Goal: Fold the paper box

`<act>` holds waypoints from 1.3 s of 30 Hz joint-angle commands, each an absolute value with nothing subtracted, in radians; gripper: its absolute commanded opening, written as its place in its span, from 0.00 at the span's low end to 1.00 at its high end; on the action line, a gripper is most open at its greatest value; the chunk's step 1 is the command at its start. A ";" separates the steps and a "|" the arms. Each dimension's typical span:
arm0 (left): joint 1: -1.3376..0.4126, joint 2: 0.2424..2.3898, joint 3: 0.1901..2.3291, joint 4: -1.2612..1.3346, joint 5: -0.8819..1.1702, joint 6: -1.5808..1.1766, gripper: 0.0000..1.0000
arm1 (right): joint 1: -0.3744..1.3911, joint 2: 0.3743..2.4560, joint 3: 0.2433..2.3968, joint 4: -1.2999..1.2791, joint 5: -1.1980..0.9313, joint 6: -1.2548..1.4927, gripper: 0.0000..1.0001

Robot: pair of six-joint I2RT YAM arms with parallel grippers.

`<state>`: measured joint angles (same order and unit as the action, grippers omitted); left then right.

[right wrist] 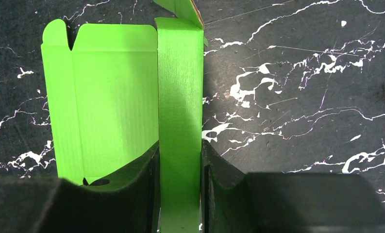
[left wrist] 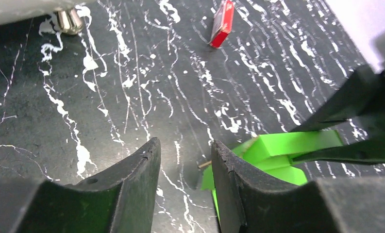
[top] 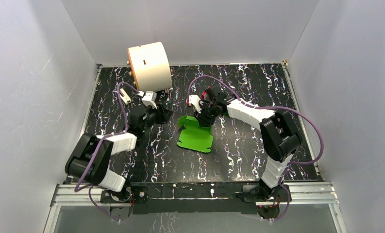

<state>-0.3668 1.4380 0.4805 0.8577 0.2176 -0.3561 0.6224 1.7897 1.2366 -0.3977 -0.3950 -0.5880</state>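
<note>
The paper box (top: 196, 138) is a bright green creased sheet lying mid-table, its far edge folded up. In the right wrist view a wide flat panel (right wrist: 108, 97) lies left of a narrow raised strip (right wrist: 180, 87). My right gripper (right wrist: 179, 145) is shut on that strip, with one finger on each side; from above it (top: 203, 118) is at the box's far edge. My left gripper (left wrist: 184, 145) is open and empty, just left of the box (left wrist: 282, 145), with bare table between its jaws. From above it (top: 165, 115) is level with the right gripper.
A large cream cylinder (top: 149, 65) lies on its side at the back left, close behind the left arm. A small red block (left wrist: 223, 24) lies on the black marbled table (top: 248, 155) beyond the grippers. White walls enclose the table on three sides.
</note>
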 commanded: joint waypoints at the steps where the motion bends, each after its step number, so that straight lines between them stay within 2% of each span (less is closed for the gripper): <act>1: -0.346 1.544 0.552 0.885 0.277 -0.350 0.40 | 0.620 1.763 1.270 -0.411 -0.429 -0.607 0.36; 10: -0.347 1.675 0.609 0.881 0.459 -0.340 0.39 | 0.619 1.761 1.275 -0.423 -0.421 -0.613 0.33; 23: -0.387 1.627 0.566 0.879 0.587 -0.331 0.36 | 0.623 1.754 1.261 -0.390 -0.375 -0.590 0.32; 31: -0.429 1.612 0.545 0.878 0.591 -0.318 0.35 | 0.630 1.735 1.239 -0.361 -0.357 -0.578 0.31; 39: -0.477 1.623 0.572 0.877 0.494 -0.280 0.32 | 0.638 1.729 1.228 -0.352 -0.364 -0.575 0.31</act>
<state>-0.4561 1.6558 0.5499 0.8570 0.5327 -0.3264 0.6262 1.7786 1.2320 -0.3885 -0.3527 -0.5816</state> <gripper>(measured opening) 0.333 0.362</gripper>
